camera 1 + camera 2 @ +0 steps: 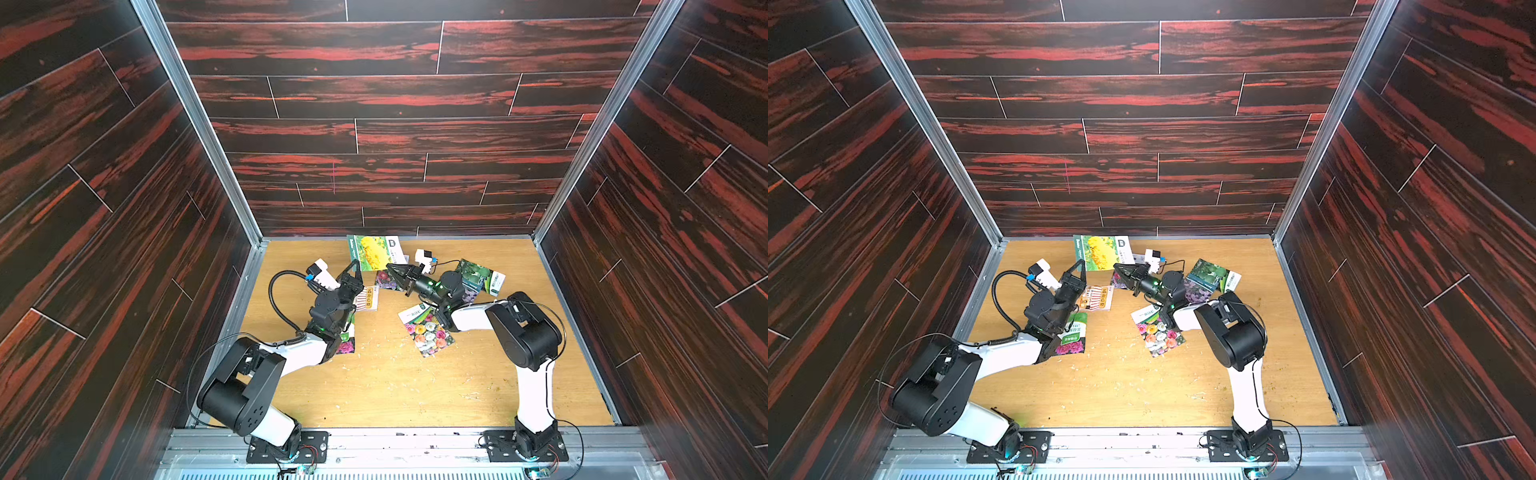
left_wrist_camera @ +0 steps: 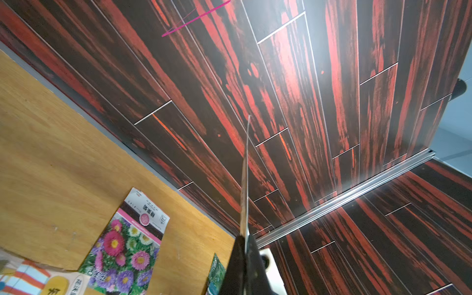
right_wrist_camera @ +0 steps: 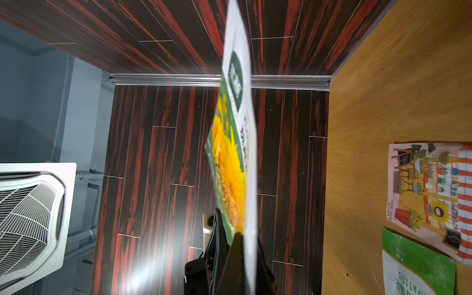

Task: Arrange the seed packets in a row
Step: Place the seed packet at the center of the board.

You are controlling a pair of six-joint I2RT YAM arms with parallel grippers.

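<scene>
We see both grippers clamped on the sunflower packet (image 1: 371, 252), held up off the table (image 1: 415, 395) at the upper middle of the wooden surface in both top views. The left gripper (image 1: 354, 266) pinches its lower left corner and the right gripper (image 1: 390, 267) its lower right corner. In the right wrist view the packet rises almost edge-on from the shut jaws at bottom centre. In the left wrist view only its thin edge shows, rising from the closed jaws at the bottom.

The other six packets lie flat. The shop packet (image 1: 369, 298) sits just below the left gripper, left of centre. The aster packet (image 2: 125, 250) lies beside it, just under the sunflower packet in the top views and partly covered by the right gripper. The leaf packet (image 1: 478, 274) lies at the upper right of the table. A purple packet (image 1: 470, 296) shows just below it, partly hidden by the right arm. The rose packet (image 1: 428, 332) lies tilted at centre right, near the right arm's elbow. The green-band packet (image 1: 1074, 336) lies at centre left, half under the left arm.
</scene>
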